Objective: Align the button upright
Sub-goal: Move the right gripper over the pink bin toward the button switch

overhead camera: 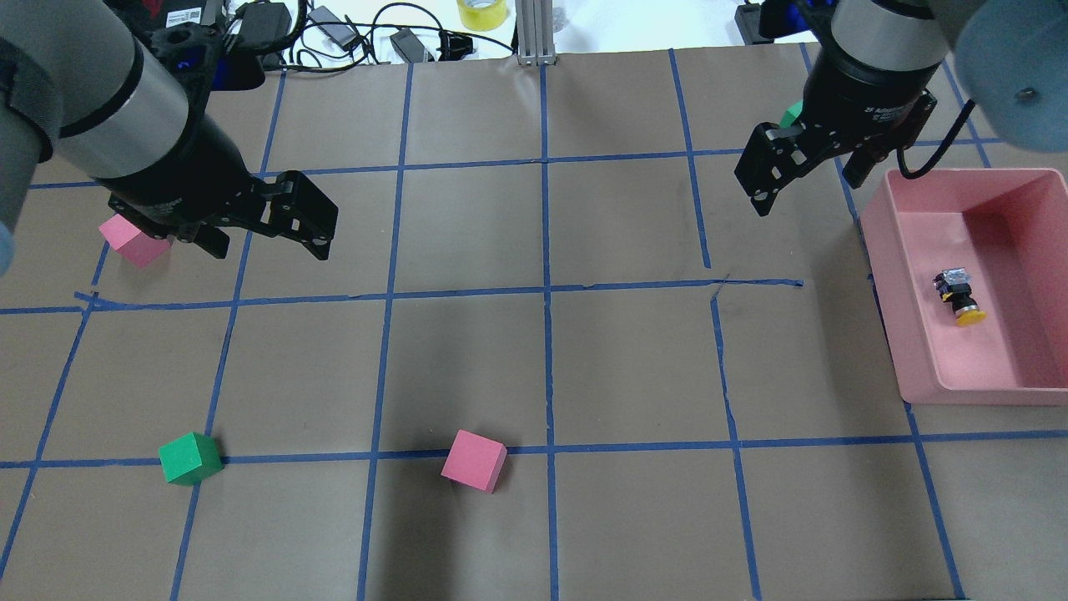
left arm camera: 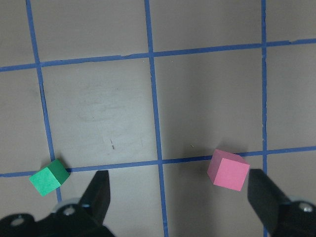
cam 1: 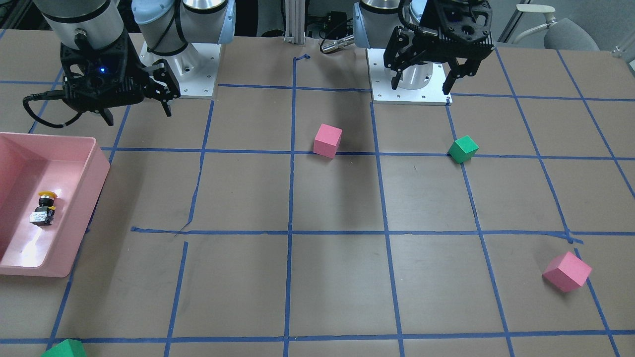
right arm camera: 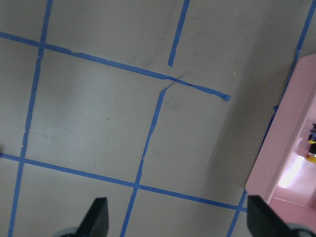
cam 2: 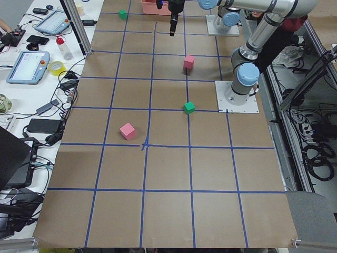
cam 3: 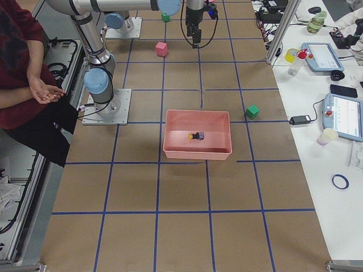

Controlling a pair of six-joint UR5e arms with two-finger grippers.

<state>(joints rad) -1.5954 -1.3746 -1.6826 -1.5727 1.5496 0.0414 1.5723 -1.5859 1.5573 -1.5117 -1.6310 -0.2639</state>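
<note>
The brown tabletop (overhead camera: 634, 517) has blue tape lines (overhead camera: 548, 359) that make big squares. Nearest the robot sit a green cube (overhead camera: 190, 458) on its left side and a pink cube (overhead camera: 474, 460) close to the middle. Both sit on a tape line.

A bit farther out, on the robot's right side, is a pink tub (overhead camera: 984, 392). The button (overhead camera: 958, 296) is inside the tub, on the tub's floor. It lies on its side, not standing up. Its yellow cap (overhead camera: 969, 315) points back toward the robot and its block base points away.

The right hand (overhead camera: 808, 179) hangs in the air just left of the tub's far corner. Its two fingers are spread apart and hold nothing. The left hand (overhead camera: 269, 249) hangs over the left part of the tabletop, well apart from the tub. Its fingers are spread wide too, and it is empty.

Farthest out, a second pink cube (overhead camera: 133, 242) peeks out from under the left arm. A second green cube (overhead camera: 793, 113) shows only a little, behind the right hand.
</note>
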